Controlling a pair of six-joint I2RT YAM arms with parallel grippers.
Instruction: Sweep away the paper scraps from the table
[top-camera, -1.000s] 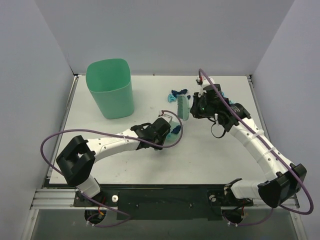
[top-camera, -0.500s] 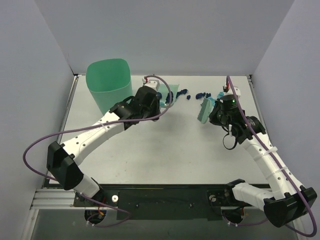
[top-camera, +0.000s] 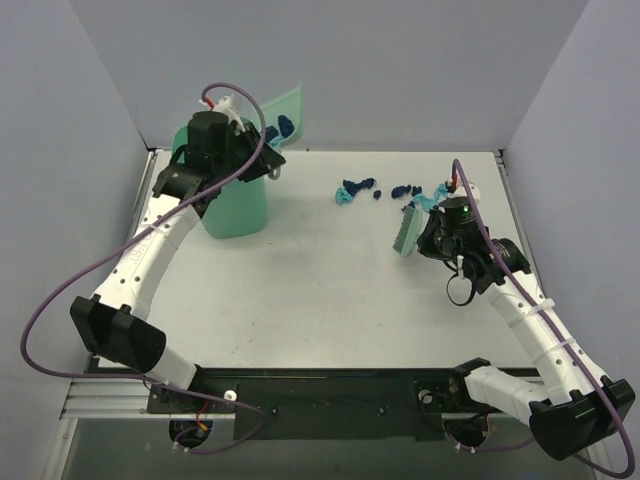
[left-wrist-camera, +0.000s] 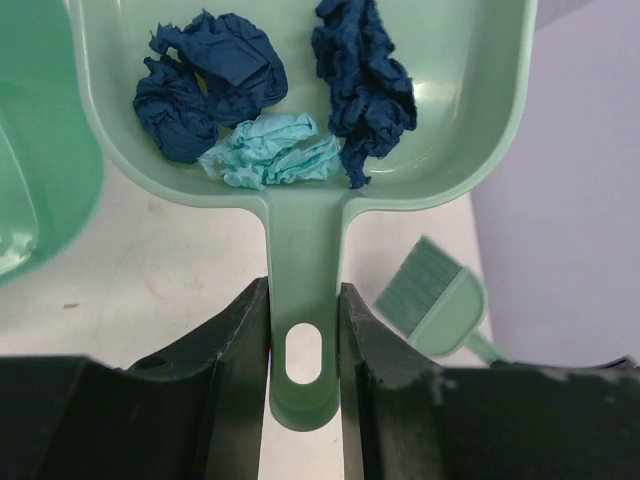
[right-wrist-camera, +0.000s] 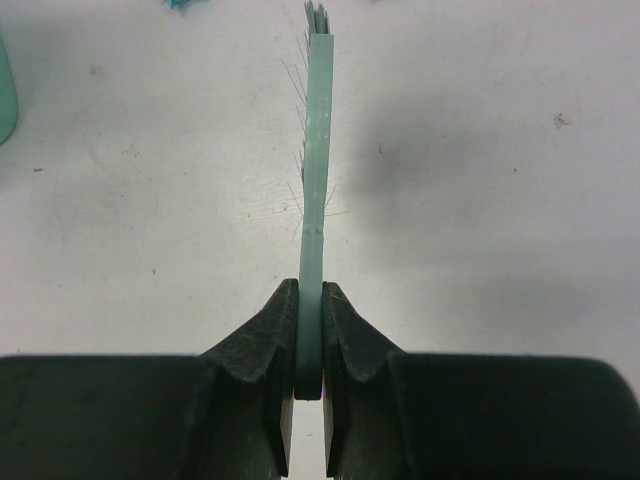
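My left gripper (top-camera: 252, 150) (left-wrist-camera: 303, 340) is shut on the handle of the mint-green dustpan (top-camera: 288, 108) (left-wrist-camera: 303, 250) and holds it raised by the bin's rim at the back left. In the pan lie paper scraps: two navy (left-wrist-camera: 210, 80) and one turquoise (left-wrist-camera: 272, 152). More navy and turquoise scraps (top-camera: 355, 188) lie in a row on the white table (top-camera: 330, 290) at the back, reaching to the brush. My right gripper (top-camera: 428, 238) (right-wrist-camera: 305, 350) is shut on the mint-green brush (top-camera: 405, 230) (right-wrist-camera: 318, 150), held edge-on well above the table, right of centre.
The tall mint-green bin (top-camera: 222, 195) stands at the back left, partly under my left wrist; its wall shows in the left wrist view (left-wrist-camera: 40, 150). Grey walls close in the back and sides. Purple cables loop off both arms.
My left arm swung from the table's middle to the back left and lifted the dustpan with scraps up by the bin. My right arm drew back to the right with the brush.
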